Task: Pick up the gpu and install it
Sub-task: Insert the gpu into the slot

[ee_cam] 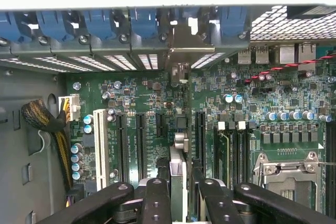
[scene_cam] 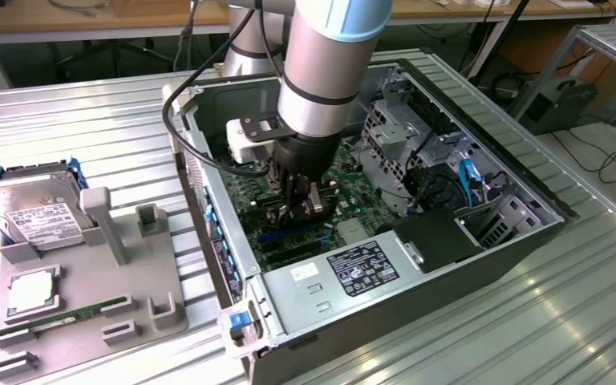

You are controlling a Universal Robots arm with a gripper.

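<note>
- The end effector (ee_cam: 177,190) is down inside the open computer case (scene_cam: 286,281), and it grasps the gpu (ee_cam: 177,169) edge-on between its fingers (ee_cam: 156,203).
- In the wrist view the card stands upright over the motherboard (ee_cam: 252,103), its thin edge running toward the rear slot openings (ee_cam: 126,61) with the blue latches (ee_cam: 100,24).
- The silver bracket (ee_cam: 181,51) already sits at one rear opening, so I judge the step in hand is seating the card into its slot.
- To do it well, the card should stay vertical and parallel to the black expansion slots (ee_cam: 140,145); any tilt could jam the contacts.
- The push should be straight down and even.
- On the surface (scene_cam: 94,120) outside, the hard drive (scene_cam: 35,212) and the memory stick (scene_cam: 67,314) rest in the grey holder (scene_cam: 126,305).
</note>
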